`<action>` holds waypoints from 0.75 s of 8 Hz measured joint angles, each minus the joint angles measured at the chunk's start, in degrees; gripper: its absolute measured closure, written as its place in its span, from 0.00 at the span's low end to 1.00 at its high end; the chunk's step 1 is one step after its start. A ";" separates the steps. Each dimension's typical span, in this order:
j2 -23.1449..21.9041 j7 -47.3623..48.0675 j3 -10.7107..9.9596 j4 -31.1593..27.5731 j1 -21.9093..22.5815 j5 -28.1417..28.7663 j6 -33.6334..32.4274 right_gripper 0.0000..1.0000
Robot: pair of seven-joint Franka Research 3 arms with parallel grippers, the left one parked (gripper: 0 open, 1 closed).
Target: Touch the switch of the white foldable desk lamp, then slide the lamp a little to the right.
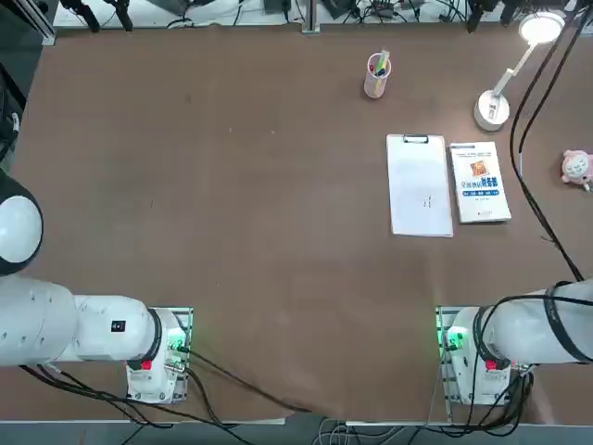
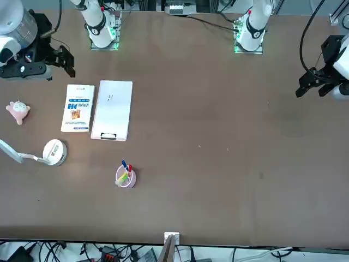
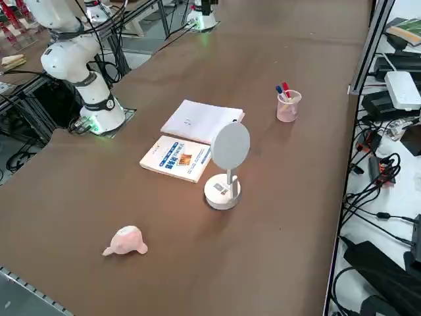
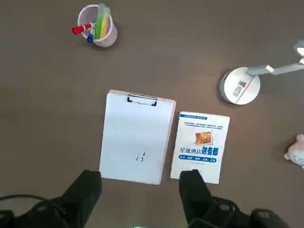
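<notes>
My right pincer (image 4: pixel 142 190) hangs high over the right part of the brown table (image 1: pixel 232 185), black fingers (image 4: pixel 85 190) spread wide, nothing between them; in the front view it sits at the table's edge beside the book. The white foldable desk lamp with round base and disc head (image 1: pixel 493 108) stands at the far right of the table, unlit head (image 1: pixel 541 28) leaning out toward the far right corner, so its long axis runs from base diagonally away and rightward. From my pincer the lamp lies forward and to my right, beyond the blue-and-white paperback book (image 4: pixel 200 147), which lies flat just beside the white clipboard with a metal clip (image 4: pixel 137 136). My right arm is plainly the nearer one. The switch itself I cannot make out; a small label or mark shows on the base (image 4: pixel 240 86), judged the likely spot. The lamp being unlit fits either a touch already made or one still due, and its place does not settle whether it has been slid. A pink translucent cup of pens (image 1: pixel 377 76) stands far centre-right, and a small pink plush toy (image 1: pixel 577 167) lies right of the book, near where a rightward slide would head. Black cables hang from the arm high above, well clear of the lamp head.
</notes>
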 joint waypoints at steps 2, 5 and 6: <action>0.87 0.08 0.00 -0.08 -0.87 0.01 1.84 0.00; 3.13 1.34 -0.42 1.26 -1.31 0.02 2.82 0.00; 3.38 2.21 -1.37 1.74 -1.32 0.08 2.82 0.00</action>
